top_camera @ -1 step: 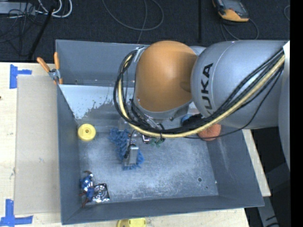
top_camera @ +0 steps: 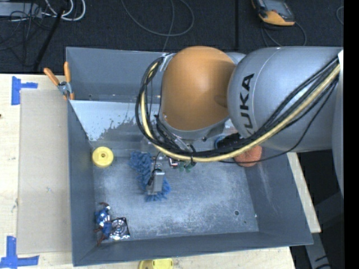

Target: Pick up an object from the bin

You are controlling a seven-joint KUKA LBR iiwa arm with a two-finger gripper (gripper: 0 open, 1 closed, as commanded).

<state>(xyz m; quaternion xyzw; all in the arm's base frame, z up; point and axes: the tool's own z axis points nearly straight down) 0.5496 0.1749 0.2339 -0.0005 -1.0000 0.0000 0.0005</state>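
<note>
Black "UKA" lettering (top_camera: 247,102) on grey arm (top_camera: 291,83)

Yellow disc (top_camera: 102,157), lying flat at left. Below it, in the lower-left corner, a crumpled blue-and-silver item (top_camera: 114,226). At right, well apart from both, an orange rounded object (top_camera: 251,156), partly hidden. At top, an orange-and-black device (top_camera: 274,10) and white cables (top_camera: 72,5).

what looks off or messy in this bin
Nothing looks broken. The bin floor is speckled whitish, like dust or wear. A blue fuzzy cloth-like thing lies bunched mid-bin under the gripper, and a crumpled blue-and-silver thing sits in the lower-left corner.
</note>
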